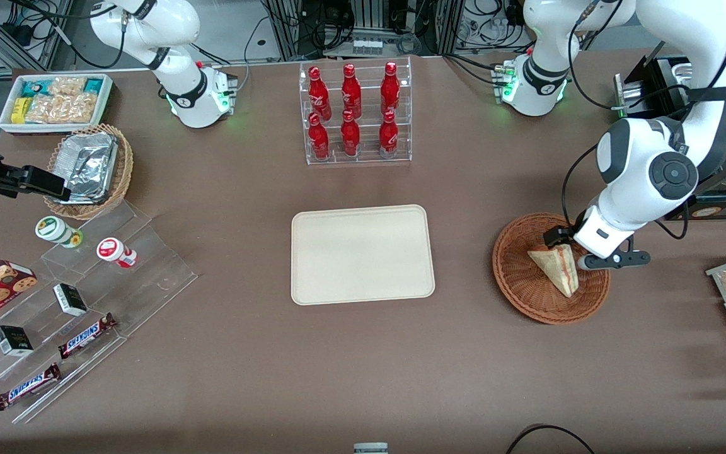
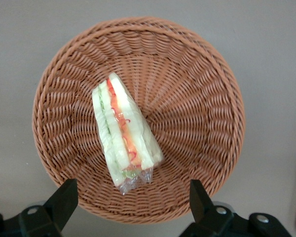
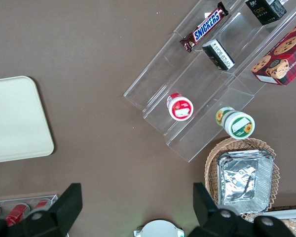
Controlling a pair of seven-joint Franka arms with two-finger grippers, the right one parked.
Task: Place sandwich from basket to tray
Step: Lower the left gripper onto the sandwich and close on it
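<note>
Gripper (image 2: 130,197) hovering spread above wrapped sandwich (image 2: 124,133) lying in basket (image 2: 207,89); likely light, squashy, slippery film — pinching bread faces advisable.

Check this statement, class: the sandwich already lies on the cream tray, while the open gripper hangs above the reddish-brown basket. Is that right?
Not quite. The sandwich lies in the reddish-brown basket, not on the cream tray, which holds nothing. The left wrist view shows it plainly, and the front view agrees. The rest stands: the gripper hangs open above the basket.
</note>
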